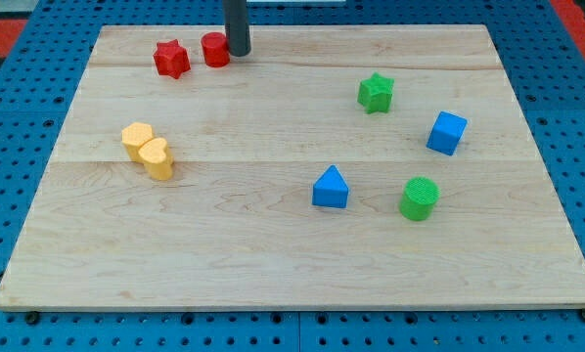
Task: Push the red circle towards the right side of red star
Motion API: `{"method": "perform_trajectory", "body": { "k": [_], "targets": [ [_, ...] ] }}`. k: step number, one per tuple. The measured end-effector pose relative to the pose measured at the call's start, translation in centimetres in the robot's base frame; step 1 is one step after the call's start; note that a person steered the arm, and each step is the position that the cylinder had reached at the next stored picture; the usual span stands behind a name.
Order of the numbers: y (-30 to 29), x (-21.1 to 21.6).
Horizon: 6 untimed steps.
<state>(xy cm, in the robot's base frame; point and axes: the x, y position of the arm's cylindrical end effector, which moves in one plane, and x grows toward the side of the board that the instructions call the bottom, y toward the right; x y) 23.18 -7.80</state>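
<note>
The red circle [215,49] sits near the view's top left of the wooden board [224,235]. The red star [172,59] lies just to its left, with a small gap between them. My tip [238,53] stands right against the red circle's right side, touching or nearly touching it. The rod rises out of the view's top.
A yellow hexagon and a yellow heart lie touching at the view's left. A green star [376,93], a blue cube [447,133], a blue triangle [331,188] and a green circle [420,198] lie at the right half. Blue pegboard surrounds the board.
</note>
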Motion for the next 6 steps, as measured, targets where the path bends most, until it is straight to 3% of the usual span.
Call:
{"method": "perform_trajectory", "body": {
  "k": [1,4,6],
  "targets": [
    [-0.3,-2.6],
    [-8.0,-0.6],
    [-9.8,-1.1]
  ]
}}
